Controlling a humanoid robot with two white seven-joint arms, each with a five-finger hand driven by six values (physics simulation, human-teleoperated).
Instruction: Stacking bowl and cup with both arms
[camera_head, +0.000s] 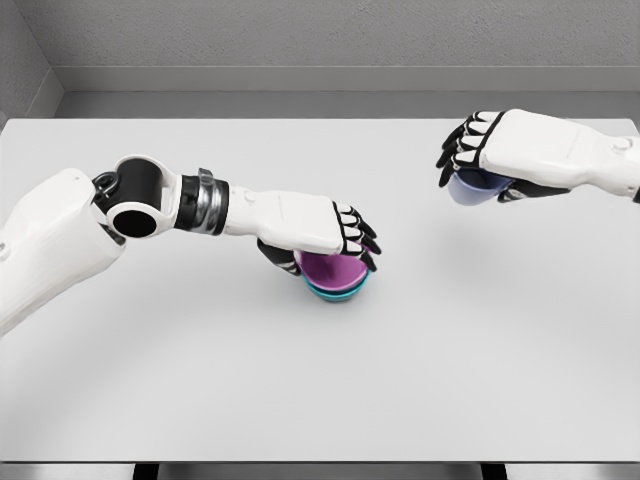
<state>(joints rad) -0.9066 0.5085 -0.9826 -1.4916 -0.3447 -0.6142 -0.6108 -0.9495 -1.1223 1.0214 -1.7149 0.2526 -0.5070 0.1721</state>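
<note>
A purple bowl (333, 269) sits nested inside a teal bowl (338, 291) near the middle of the white table (320, 390). My left hand (352, 243) reaches in from the left and lies over the purple bowl, its fingers curled around the rim. At the upper right, my right hand (470, 150) grips a lavender-blue cup (472, 186) from above and holds it off the table. The hand hides the cup's upper part.
The table ends at a grey back wall (320, 40) beyond its far edge. Its front edge runs along the bottom of the view. My left forearm (150, 200) stretches across the table's left half.
</note>
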